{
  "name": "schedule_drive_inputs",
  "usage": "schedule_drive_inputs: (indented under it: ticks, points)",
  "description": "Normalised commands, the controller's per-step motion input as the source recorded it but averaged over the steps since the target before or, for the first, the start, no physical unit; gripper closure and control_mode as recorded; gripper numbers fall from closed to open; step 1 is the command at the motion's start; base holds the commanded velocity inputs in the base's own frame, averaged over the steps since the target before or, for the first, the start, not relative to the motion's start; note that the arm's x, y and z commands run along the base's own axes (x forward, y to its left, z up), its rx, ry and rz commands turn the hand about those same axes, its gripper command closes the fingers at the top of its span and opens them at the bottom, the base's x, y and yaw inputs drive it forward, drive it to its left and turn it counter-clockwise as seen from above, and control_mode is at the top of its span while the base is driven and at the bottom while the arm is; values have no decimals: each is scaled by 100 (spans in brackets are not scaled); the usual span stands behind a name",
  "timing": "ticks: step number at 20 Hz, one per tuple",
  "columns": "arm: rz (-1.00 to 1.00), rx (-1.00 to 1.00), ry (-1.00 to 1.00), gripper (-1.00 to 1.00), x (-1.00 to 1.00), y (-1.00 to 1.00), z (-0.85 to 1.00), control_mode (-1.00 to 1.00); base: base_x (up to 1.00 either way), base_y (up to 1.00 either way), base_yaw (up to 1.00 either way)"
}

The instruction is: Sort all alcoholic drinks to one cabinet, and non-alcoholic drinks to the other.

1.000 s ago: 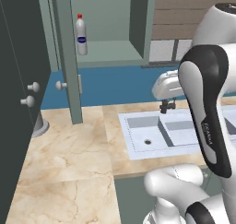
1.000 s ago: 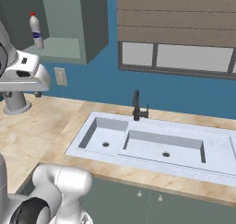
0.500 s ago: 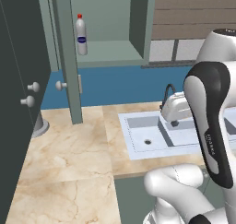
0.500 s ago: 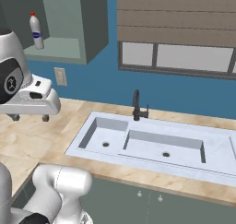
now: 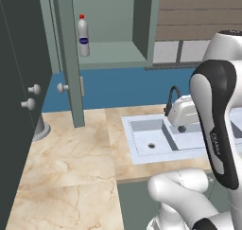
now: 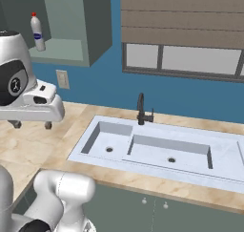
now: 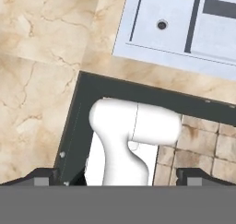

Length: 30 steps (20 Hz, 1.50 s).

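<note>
One of the non-alcoholic drinks, a white bottle with a red cap and a blue label, stands upright on the shelf of the open wall cabinet. The right base view shows the same bottle at the left of that cabinet. My gripper hangs open over my own base, in front of the counter, fingers pointing down, nothing between them. In the hand view the gripper looks straight down at marble counter and the sink's corner. The alcoholic drinks are out of view.
The cabinet door stands open towards me, its knob near a dark tall unit. A white double sink with a black faucet fills the counter's right. A window with blinds is behind it.
The arm has swung down and away from the cabinet, bringing the hand lower and back above my own base. The bottle stays on the shelf. The gripper stays open.
</note>
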Motion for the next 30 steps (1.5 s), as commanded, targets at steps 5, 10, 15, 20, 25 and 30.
schedule_drive_inputs:
  ticks: [5, 10, 15, 20, 25, 30]
  points:
    - [0, 0, 0, -100, -4, -1, 0, 100, -53, -26, -4]
    - [0, 0, 0, -100, 0, 0, 0, 100, -74, -69, -9]
    - [0, 0, 0, -100, 0, 0, 0, 100, 18, -70, -7]
    - [0, 0, 0, -100, 0, 0, 0, 100, 57, -81, -16]
    - [0, 0, 0, -100, 0, 0, 0, 100, 51, -80, -23]
    - [0, 0, 0, -100, 0, 0, 0, 100, 37, -96, -18]
